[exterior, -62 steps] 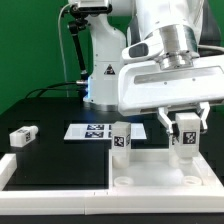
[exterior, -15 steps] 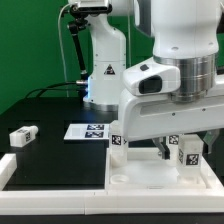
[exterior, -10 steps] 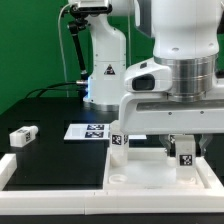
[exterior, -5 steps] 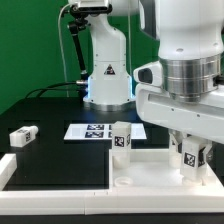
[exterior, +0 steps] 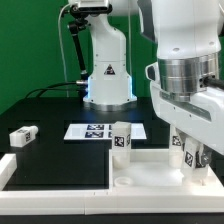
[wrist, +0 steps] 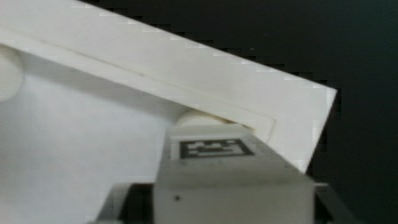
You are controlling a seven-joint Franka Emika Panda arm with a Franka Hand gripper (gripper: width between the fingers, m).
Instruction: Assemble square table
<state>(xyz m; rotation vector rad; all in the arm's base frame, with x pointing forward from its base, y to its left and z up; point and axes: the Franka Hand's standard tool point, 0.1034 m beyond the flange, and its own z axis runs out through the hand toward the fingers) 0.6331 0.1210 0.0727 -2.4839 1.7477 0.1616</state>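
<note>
The white square table top (exterior: 150,172) lies at the front on the exterior view's right, with its raised rim up. One tagged white leg (exterior: 122,139) stands upright at its far left corner. My gripper (exterior: 192,160) is shut on a second tagged leg (exterior: 190,157), upright at the near right corner of the top. In the wrist view this leg (wrist: 217,152) fills the space between my dark fingers (wrist: 135,204), above the top's rim (wrist: 214,88). A third leg block (exterior: 22,135) lies loose on the black table at the left.
The marker board (exterior: 88,131) lies flat behind the table top. White border rails (exterior: 50,196) run along the front and left of the black work area. The robot base (exterior: 105,60) stands at the back.
The hand has turned about its upright axis over the held leg, its body swinging towards the exterior view's right. The leg stays at the same corner. The other parts have not moved.
</note>
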